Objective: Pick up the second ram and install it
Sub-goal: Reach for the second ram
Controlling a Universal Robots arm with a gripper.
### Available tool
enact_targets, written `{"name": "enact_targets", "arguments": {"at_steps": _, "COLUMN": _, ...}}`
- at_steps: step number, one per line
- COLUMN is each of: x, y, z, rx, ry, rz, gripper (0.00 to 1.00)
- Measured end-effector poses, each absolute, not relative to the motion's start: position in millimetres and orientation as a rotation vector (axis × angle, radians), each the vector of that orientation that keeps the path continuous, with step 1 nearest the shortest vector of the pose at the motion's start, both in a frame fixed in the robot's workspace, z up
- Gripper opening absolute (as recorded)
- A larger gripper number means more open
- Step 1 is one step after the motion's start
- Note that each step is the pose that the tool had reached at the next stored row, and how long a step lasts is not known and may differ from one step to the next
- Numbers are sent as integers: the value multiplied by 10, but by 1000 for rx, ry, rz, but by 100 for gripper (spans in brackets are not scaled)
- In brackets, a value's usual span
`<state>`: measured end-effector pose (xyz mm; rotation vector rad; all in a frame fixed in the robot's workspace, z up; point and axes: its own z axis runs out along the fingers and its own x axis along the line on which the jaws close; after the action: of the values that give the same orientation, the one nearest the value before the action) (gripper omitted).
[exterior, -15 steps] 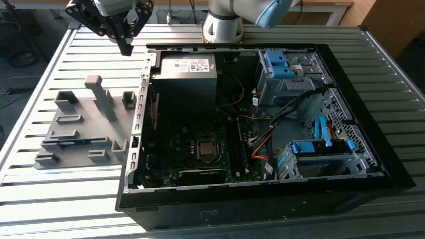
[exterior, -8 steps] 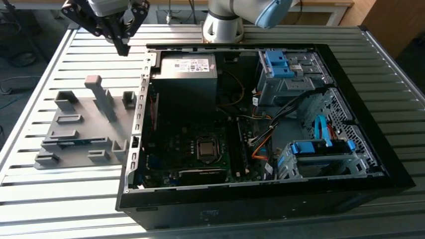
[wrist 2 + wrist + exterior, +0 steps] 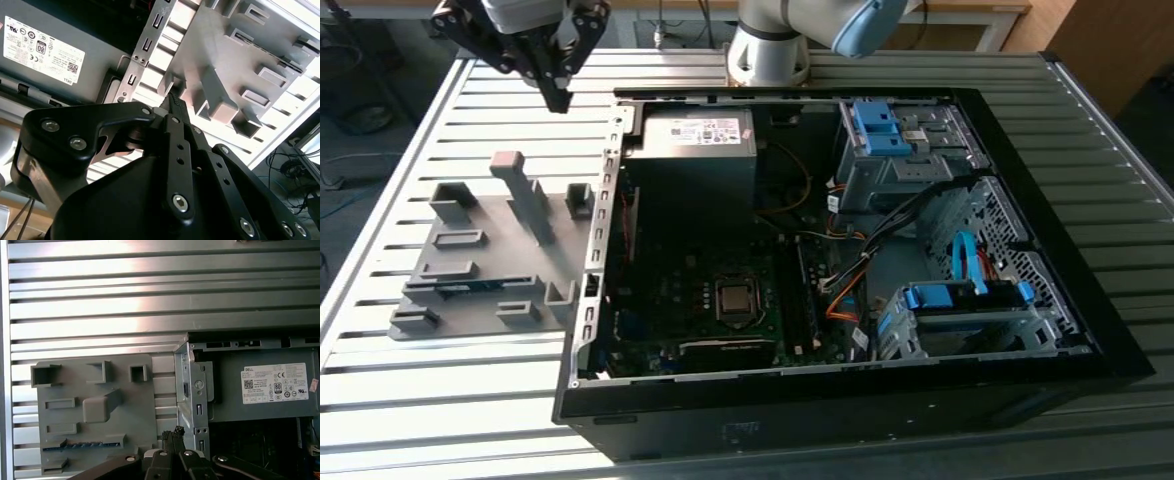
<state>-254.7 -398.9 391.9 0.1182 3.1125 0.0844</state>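
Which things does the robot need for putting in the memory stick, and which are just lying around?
For the job: thin blue-green memory stick in the grey plastic fixture; black gripper, shut and empty; open black computer case.

Just lying about: grey metal power supply box; blue plastic drive clips; ribbed metal table.

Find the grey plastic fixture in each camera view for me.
Exterior view: grey fixture on the table, at the exterior view's left of the computer case.
Second wrist view: just beyond the gripper, beside the case.
First wrist view: beside the case.
Shared landmark: power supply label.
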Motion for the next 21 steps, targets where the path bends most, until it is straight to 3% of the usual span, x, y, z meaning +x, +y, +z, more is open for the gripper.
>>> {"name": "enact_targets", "arguments": {"at_steps": 21, "x": -2792, "y": -3989, "z": 3914, "rx": 118, "ry": 3112, "rz": 84, "gripper": 11}}
